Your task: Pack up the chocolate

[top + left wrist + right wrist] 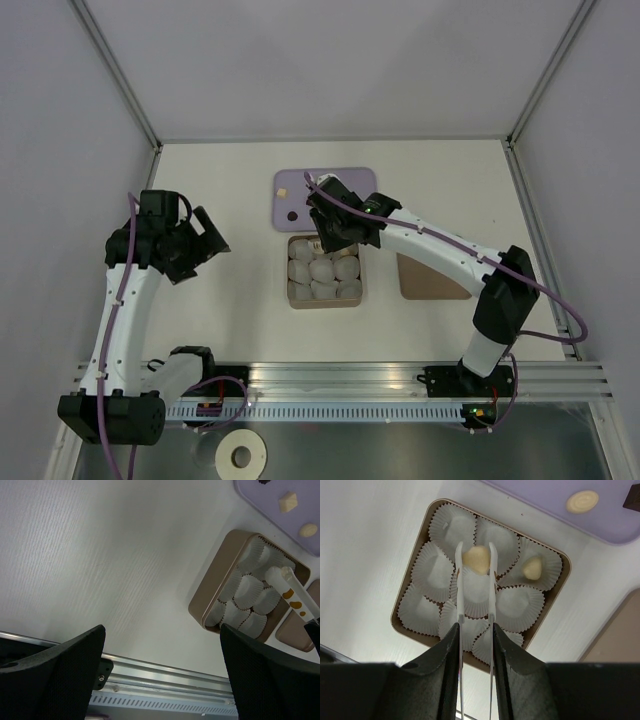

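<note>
My right gripper (474, 630) is shut on a pair of white tongs (459, 585), and it hangs over the tan box (292, 296) of white paper cups (427, 570). A pale cream chocolate (476, 560) sits between the tong tips, over a back-row cup. Whether it rests in that cup I cannot tell. A second cream chocolate (532, 567) lies in the neighbouring cup. On the purple tray (350, 182) lie a cream piece (284, 190) and a dark piece (291, 214). My left gripper (162, 670) stands open and empty, well to the left of the box (212, 587).
The flat brown lid (430, 278) lies on the table right of the box. An aluminium rail (330, 378) runs along the near edge, with a roll of tape (241, 457) below it. White walls close in the table on three sides.
</note>
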Controlling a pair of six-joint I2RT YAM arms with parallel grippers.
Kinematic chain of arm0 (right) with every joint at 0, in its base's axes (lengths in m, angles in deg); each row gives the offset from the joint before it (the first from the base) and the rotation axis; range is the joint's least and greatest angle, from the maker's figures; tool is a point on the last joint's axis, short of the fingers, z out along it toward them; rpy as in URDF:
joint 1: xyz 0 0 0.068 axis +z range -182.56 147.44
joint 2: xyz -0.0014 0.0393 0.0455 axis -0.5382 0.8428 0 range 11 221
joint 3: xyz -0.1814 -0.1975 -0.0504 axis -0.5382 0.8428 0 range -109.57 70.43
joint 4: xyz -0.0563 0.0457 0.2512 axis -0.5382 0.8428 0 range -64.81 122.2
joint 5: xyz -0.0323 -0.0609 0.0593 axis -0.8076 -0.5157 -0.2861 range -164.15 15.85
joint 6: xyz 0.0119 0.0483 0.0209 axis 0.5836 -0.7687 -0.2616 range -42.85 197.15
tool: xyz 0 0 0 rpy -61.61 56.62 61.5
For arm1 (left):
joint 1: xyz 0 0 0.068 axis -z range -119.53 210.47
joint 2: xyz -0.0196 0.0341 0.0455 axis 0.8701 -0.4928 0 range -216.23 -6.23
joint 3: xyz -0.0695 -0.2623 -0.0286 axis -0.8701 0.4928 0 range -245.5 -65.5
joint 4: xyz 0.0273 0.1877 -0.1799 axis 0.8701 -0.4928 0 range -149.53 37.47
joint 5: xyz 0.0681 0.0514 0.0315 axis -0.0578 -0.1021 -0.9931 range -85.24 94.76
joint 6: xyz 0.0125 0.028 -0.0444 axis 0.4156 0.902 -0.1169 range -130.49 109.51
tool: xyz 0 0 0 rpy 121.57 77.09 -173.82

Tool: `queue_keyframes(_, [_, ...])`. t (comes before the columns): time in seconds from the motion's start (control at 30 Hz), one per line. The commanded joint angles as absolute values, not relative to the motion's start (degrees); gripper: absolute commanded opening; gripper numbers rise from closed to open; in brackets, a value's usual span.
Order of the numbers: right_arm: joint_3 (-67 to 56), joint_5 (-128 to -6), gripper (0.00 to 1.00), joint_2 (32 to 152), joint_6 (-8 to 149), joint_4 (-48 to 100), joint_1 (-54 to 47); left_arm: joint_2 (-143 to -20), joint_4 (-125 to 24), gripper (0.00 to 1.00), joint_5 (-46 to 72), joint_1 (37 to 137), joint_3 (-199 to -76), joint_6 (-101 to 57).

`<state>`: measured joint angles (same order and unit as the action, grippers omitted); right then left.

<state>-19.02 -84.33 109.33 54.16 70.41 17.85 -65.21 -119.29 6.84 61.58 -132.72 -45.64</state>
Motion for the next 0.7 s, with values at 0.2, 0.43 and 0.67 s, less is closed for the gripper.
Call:
queue_keyframes(0.2, [-20.6,-86.8,0.14,113.4,52.6,67.2,18.1,-63.9,-117.7,1.0,8.0,61.7,-132.4,-46.7])
queue_keyframes(0.43, [-20.5,-88.2,0.14,114.5,53.5,68.0,18.1,-63.8,-117.7,1.0,7.7,61.7,-132.3,-46.7])
queue_keyframes(0.67, [-21.2,-89.7,0.15,115.9,54.1,67.8,18.1,-64.1,-117.5,1.0,7.5,61.7,-132.3,-46.3])
